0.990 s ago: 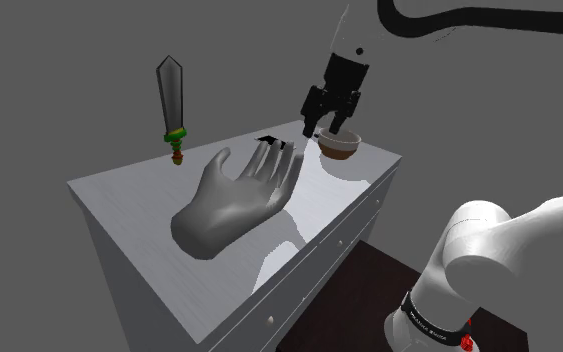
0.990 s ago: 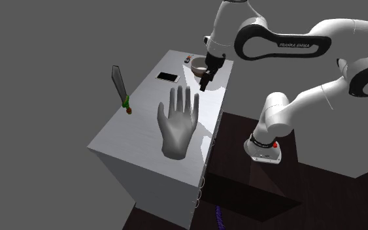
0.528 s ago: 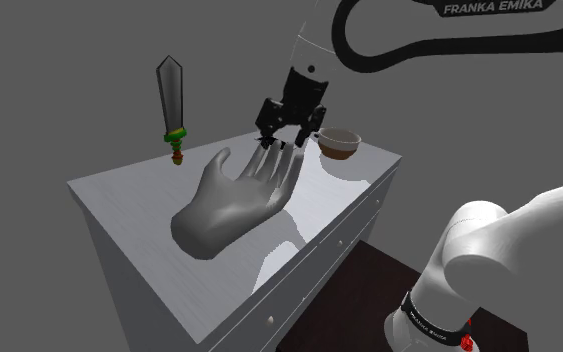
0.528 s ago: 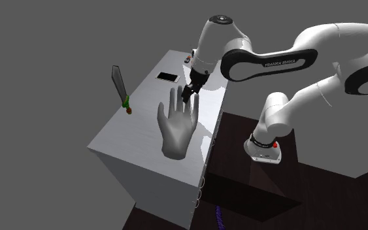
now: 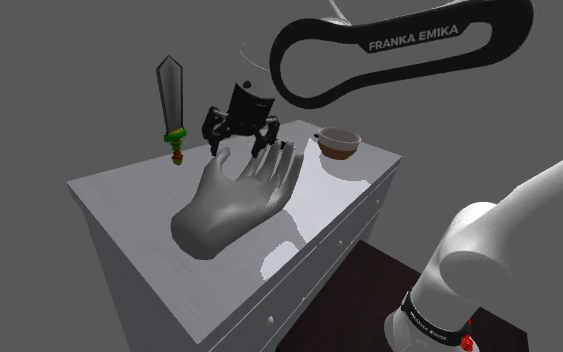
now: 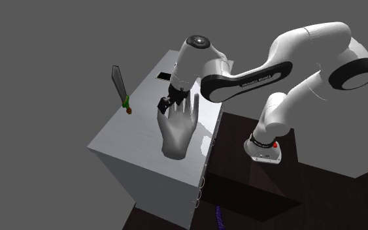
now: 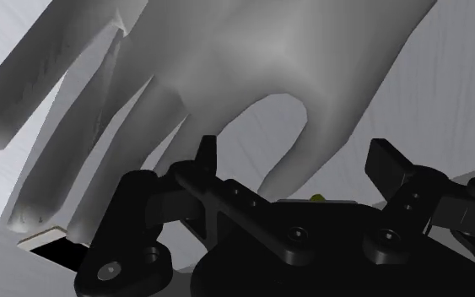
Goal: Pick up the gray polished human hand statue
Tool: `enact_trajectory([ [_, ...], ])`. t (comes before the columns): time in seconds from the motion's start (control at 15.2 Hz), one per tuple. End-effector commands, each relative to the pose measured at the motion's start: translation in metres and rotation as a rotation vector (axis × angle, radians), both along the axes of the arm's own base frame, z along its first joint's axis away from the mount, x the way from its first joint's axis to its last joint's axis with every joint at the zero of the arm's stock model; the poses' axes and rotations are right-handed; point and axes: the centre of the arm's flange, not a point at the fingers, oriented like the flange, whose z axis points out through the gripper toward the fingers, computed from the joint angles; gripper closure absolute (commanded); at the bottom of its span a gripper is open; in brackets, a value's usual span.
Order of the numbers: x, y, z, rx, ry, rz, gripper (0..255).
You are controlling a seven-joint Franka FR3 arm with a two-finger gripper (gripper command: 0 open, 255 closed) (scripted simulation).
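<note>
**Cabinet** (image 5: 119,195): grey top, drawers on front, carries all items. Air above top is open.

**Arm** (image 6: 241,78): white, reaches over top from stand side.

**Hand statue** (image 5: 231,200): grey, glossy, palm up, mid-top. Long axis runs approx. parallel to drawer front, fingertips twd bowl end, wrist twd opposite end. Lies directly below gripper, thumb side nearest.

**Sword** (image 5: 172,100): upright nr far edge, on statue's thumb side, not touching it. Judged to limit room that side.

**Gripper** (image 5: 236,146): black, fingers spread, nothing held. Wrist view: thumb sits betw. the two fingers, no contact seen. Judged: short descent onto thumb needed, then close.

**Bowl** (image 5: 338,143): brown, beyond fingertips, well apart from gripper.

**Phone** (image 6: 163,76): black, flat, nr fingertips.
</note>
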Motion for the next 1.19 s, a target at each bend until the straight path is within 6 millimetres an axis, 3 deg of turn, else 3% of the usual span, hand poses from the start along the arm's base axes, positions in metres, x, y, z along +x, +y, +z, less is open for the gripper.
enact_trajectory([
  [0.0, 0.017, 0.018, -0.006, 0.008, -0.024, -0.043, 0],
  [0.13, 0.031, 0.031, -0.01, 0.011, -0.041, -0.073, 0],
  [0.73, 0.03, 0.031, -0.05, 0.011, -0.041, -0.073, 0],
  [0.79, 0.031, 0.031, -0.05, 0.011, -0.041, -0.073, 255],
  [1.12, 0.031, 0.031, -0.049, 0.011, -0.041, -0.073, 255],
])
